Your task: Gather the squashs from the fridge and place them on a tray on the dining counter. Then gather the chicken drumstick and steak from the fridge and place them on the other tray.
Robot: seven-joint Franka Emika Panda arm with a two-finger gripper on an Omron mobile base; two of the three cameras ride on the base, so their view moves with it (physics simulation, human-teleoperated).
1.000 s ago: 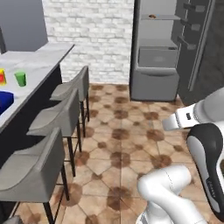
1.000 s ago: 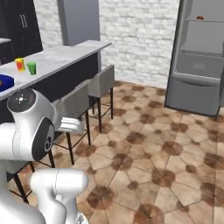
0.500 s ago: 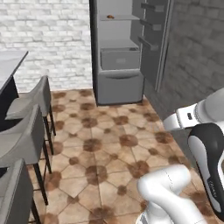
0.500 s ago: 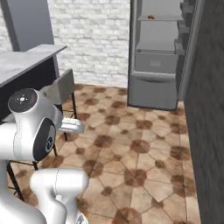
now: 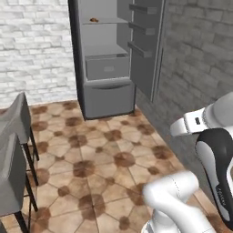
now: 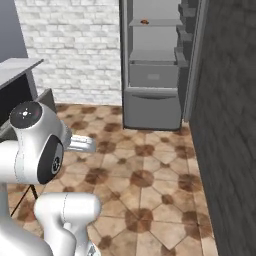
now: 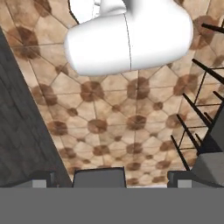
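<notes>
Swung away from the tabletop and stools since a moment ago; now facing the fridge (image 5: pixel 111 59) head-on, door open, so fetching can begin. Small orange-brown piece, likely the drumstick (image 5: pixel 94 20), on the top shelf. Pincer (image 7: pixel 107 178) spread wide, empty, aimed down at the tiled floor (image 7: pixel 109 127), well apart from that shelf.

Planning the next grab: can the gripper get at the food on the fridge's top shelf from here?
Probably not yet. The fridge stands open, but the small brown item sits high and across open floor; the arm is tucked near the base.
</notes>
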